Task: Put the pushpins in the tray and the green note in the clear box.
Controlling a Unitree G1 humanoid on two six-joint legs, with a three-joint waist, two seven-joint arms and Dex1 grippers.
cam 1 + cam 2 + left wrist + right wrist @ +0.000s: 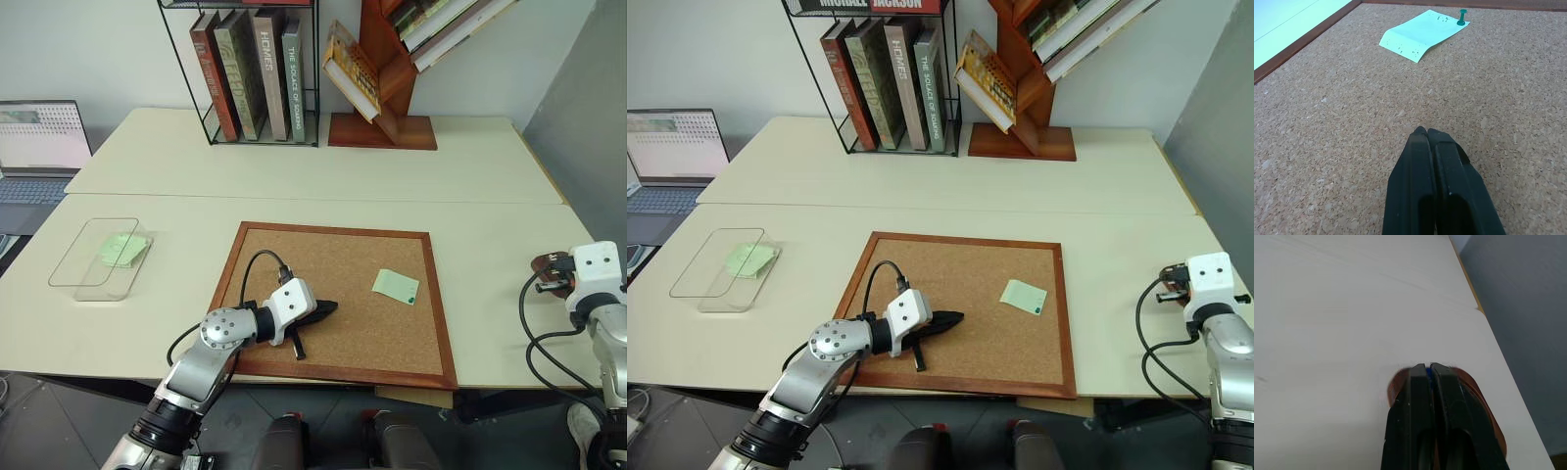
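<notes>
The right tool (pixel 1427 369) hangs directly over the tray (pixel 1396 387) at the far right edge of the bench (pixel 323 186), its fingers clenched with a sliver of blue showing between the tips, most likely a pushpin head, though it is too small to be certain. The tray's reddish-brown rim peeks out on both sides of the fingers, so the drop point lies straight below the tool rather than off to either side.

The left tool (pixel 1427 134) rests clenched and empty on the cork board (pixel 294 245), pointing across it toward the green note (pixel 395 286). That note lies ahead of the left tool and well apart from it, held at 1 corner by a green pushpin (pixel 1462 17) (the pin stands at the corner farthest from the tool). The left arm is plainly the nearer of the 2 to this note.

The clear box (pixel 69 269) sits well to the left of the board, and already holds a pale green sheet (pixel 122 250). So carrying the note there would mean a long sweep leftward, away from the tray.
</notes>
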